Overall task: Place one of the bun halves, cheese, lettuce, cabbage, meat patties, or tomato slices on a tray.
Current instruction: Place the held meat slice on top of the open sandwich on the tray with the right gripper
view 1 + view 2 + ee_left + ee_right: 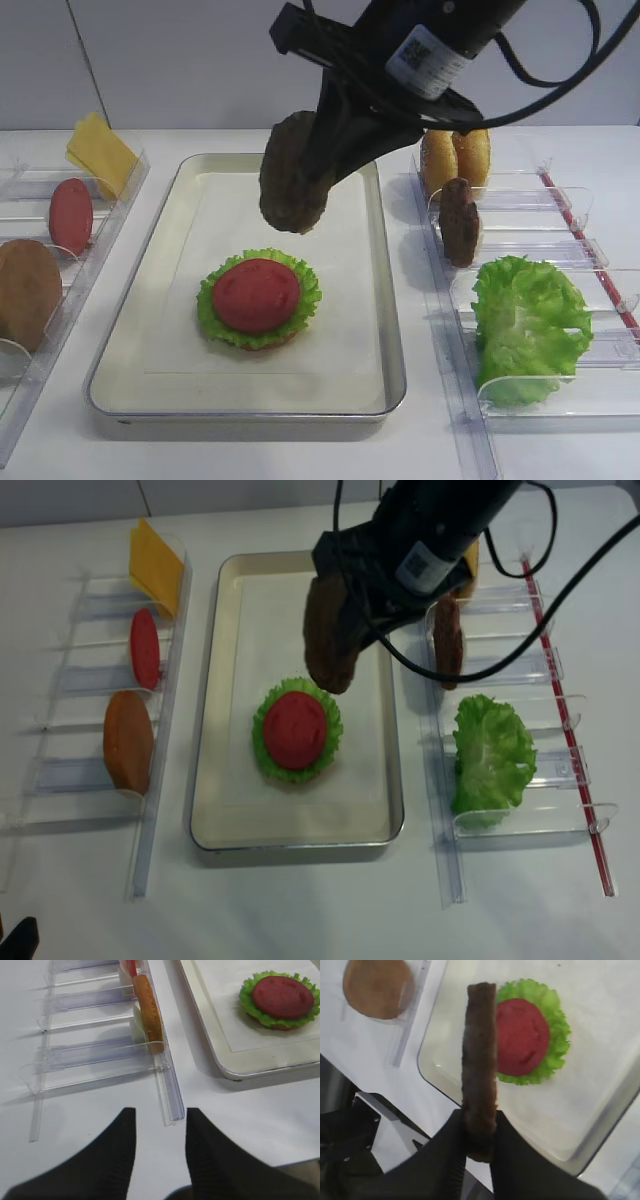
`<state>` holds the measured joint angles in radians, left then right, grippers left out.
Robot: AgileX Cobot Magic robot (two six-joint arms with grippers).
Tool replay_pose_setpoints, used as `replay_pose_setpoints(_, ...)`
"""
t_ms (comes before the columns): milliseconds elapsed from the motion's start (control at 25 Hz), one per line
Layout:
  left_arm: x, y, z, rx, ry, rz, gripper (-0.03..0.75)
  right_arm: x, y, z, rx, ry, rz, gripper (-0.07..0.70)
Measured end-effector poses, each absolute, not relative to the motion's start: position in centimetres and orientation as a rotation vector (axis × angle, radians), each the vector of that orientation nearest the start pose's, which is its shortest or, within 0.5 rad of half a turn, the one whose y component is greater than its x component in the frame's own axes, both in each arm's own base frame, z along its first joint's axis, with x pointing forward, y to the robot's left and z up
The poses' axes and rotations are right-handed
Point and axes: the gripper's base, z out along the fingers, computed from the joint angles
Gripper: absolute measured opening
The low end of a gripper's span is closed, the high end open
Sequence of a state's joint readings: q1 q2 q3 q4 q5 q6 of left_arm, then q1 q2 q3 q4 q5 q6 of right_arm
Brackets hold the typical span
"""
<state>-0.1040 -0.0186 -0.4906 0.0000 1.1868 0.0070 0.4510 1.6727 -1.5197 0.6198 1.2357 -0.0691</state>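
We've got the right gripper (479,1132) pinching a patty (293,172) by its edge, disc hanging on edge, in the air over the far half of the tray (385,330). So the step in hand is the carry-and-place of the patty.

On the tray liner sits the stack: bun base barely showing, lettuce (305,305), tomato slice (256,294) on top. It lies toward the tray's near half, roughly centred across. The patty is above and beyond it, not touching anything.

Left gripper (160,1132) hangs spread and empty over the bench near its left-hand holder (165,1085), off the tray's near-left corner.

Spare parts: second patty (460,220) and buns (456,155) stand in the right holder, loose lettuce leaf (528,330) nearer us in the same rack. Cheese (100,152), another tomato slice (70,215) and a light-brown disc (27,292) on the left side.

Next move, as we judge it: bring the patty toward the near edge until it's over the tomato, roll the wrist so the disc goes flat, lower, release. Risk: released on edge, it'd tip or roll off the stack. A bare liner spot would not satisfy the task.
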Motion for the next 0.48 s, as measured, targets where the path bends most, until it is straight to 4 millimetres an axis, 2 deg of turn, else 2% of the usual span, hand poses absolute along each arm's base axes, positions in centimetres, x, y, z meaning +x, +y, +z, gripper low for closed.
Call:
replay_pose_setpoints(320,-1.2,0.1,26.5,0.120,2.158,-0.056,0.232,30.2,21.7,30.9,-0.729,2.697,1.217,0.127)
replay_pose_setpoints(480,-1.2,0.1,26.5,0.120,2.158,-0.056,0.232,31.1,22.4,29.1,-0.795,2.670,1.258,0.127)
